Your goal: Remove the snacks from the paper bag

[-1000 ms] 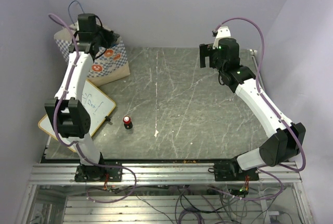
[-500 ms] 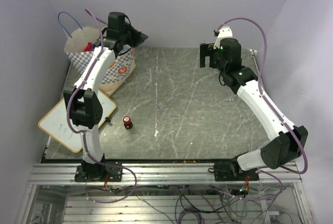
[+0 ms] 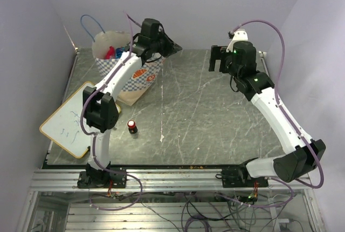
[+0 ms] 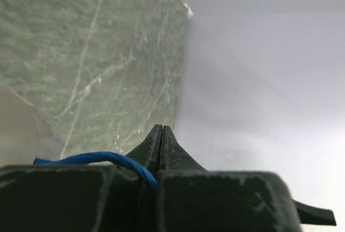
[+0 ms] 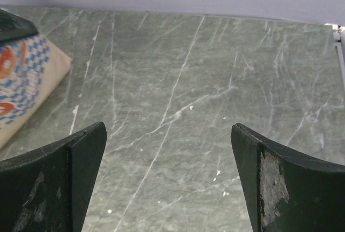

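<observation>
The paper bag (image 3: 129, 78) sits at the far left of the table (image 3: 215, 124), its mouth open upward, its checkered band and orange-red logo facing right. Inside the mouth the snacks (image 3: 111, 52) show as pink and blue packets; how many lie below them cannot be told. One blue cord handle (image 3: 89, 24) arches free above the bag's far left rim.

The left gripper (image 3: 173, 48) reaches over the bag's right side, beyond its far right edge. In the left wrist view its fingers (image 4: 167, 144) are pressed tight together, and the bag's other blue cord (image 4: 91, 159) runs into the seam between them, pinched there.

The right gripper (image 5: 167, 130) hangs over the far right of the table with its jaws spread wide and nothing between them, well apart from the bag.

A whiteboard (image 3: 64, 127) lies at the near left, and a small red bottle (image 3: 131, 126) stands just right of it
</observation>
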